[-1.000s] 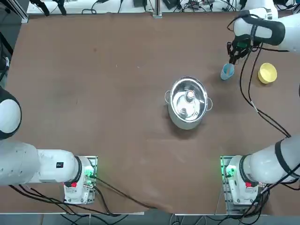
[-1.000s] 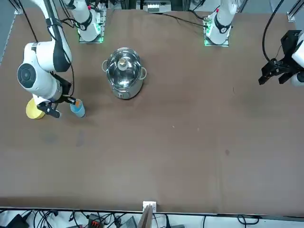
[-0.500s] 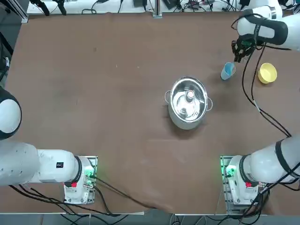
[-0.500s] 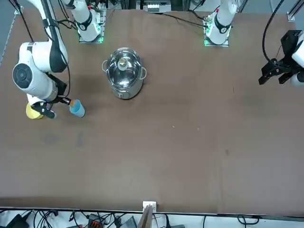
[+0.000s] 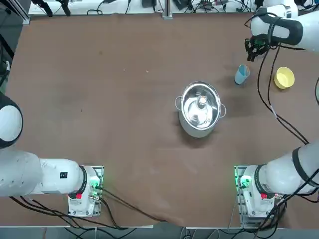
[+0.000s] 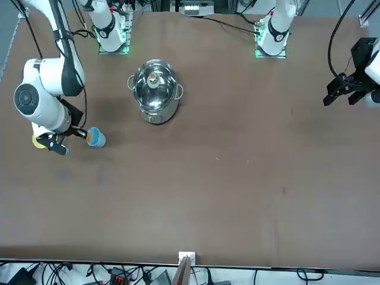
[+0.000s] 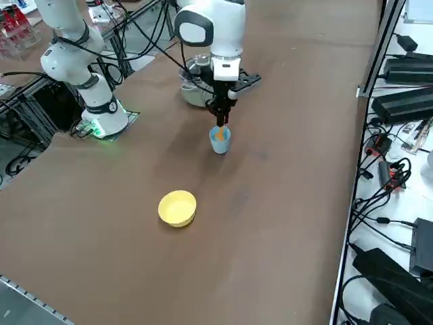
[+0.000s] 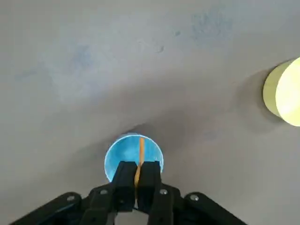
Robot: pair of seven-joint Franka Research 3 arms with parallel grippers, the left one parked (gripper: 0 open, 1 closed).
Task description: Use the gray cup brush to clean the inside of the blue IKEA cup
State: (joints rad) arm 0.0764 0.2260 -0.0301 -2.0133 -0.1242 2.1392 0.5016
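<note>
My end effector is hanging right above the cup, and its two fingers are pressing on the thin orange handle of the brush, so it is gripping the brush. The handle is coming out between the fingers and is reaching down into the open mouth of the cup. I cannot tell if the lower end is touching the bottom or the wall inside.

The cup is standing upright on the brown desk, directly under my end effector. In the right side view a bit of orange is showing at the rim, just below the fingertips.

In the top view the end effector is sitting a little beyond the cup, toward the far edge of the desk, because the arm is high above it. In the front view the cup is appearing just beside the end effector.

The yellow bowl is lying near, on my outer side of the cup, and is not touching it. The steel pot with its lid is standing well apart, toward the middle of the desk and closer to my base.
</note>
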